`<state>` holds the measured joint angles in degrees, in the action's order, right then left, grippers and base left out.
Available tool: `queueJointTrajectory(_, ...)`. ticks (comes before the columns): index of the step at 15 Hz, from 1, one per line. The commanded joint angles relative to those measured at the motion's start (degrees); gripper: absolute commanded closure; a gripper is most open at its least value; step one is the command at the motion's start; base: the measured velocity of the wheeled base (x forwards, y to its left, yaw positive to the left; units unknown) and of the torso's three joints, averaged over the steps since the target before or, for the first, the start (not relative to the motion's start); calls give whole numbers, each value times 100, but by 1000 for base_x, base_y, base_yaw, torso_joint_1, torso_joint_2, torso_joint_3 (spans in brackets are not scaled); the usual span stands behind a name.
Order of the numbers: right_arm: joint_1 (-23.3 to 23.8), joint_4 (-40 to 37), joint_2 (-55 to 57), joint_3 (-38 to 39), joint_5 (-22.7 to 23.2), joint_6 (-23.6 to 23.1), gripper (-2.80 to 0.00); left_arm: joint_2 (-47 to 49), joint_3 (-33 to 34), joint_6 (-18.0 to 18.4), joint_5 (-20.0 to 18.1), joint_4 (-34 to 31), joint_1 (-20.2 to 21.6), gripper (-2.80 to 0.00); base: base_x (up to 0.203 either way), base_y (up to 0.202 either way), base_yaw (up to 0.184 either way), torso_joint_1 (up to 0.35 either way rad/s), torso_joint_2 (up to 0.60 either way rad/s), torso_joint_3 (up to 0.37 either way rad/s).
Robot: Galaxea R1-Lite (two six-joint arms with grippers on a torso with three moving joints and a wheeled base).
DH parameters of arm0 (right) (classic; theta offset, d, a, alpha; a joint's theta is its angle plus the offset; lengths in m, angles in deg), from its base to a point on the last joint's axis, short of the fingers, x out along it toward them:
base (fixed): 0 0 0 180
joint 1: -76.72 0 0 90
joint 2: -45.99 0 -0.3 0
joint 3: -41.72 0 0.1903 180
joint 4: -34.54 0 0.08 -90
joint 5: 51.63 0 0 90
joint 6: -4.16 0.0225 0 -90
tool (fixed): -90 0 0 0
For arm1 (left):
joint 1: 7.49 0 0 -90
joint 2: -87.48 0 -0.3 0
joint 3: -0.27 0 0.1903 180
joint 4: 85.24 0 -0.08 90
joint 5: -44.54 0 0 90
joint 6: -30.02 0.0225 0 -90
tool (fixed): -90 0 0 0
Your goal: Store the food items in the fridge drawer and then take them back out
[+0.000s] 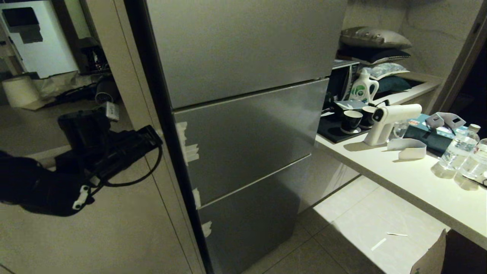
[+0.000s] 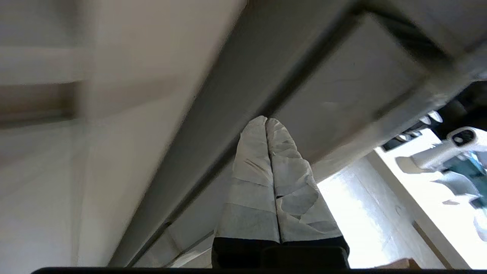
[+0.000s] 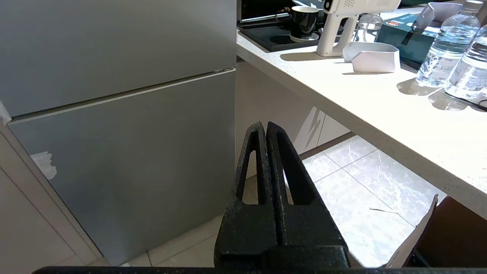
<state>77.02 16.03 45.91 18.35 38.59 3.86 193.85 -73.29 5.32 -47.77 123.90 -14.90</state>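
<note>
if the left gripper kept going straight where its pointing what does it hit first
Most likely the grey fridge front: the left gripper, shut, aims at the dark left edge of a door panel. Depth is unclear, so it may slip alongside that edge instead.

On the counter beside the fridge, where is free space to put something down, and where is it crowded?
The counter is bare along its front edge, from below the white spray gun toward the water bottles. Its back is crowded: black tray with cups, detergent bottle, teal box, folded paper strip.
</note>
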Motion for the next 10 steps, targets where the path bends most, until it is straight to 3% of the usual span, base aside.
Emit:
queueJointTrajectory(1,5,7,-1,176,4,-5,0,303,-239,-17,-2,23,-45,0,0,0,0,0,0,0)
queueJointTrajectory(10,5,7,7,176,1,-5,0,551,-465,-61,46,32,-314,0,0,0,0,0,0,0)
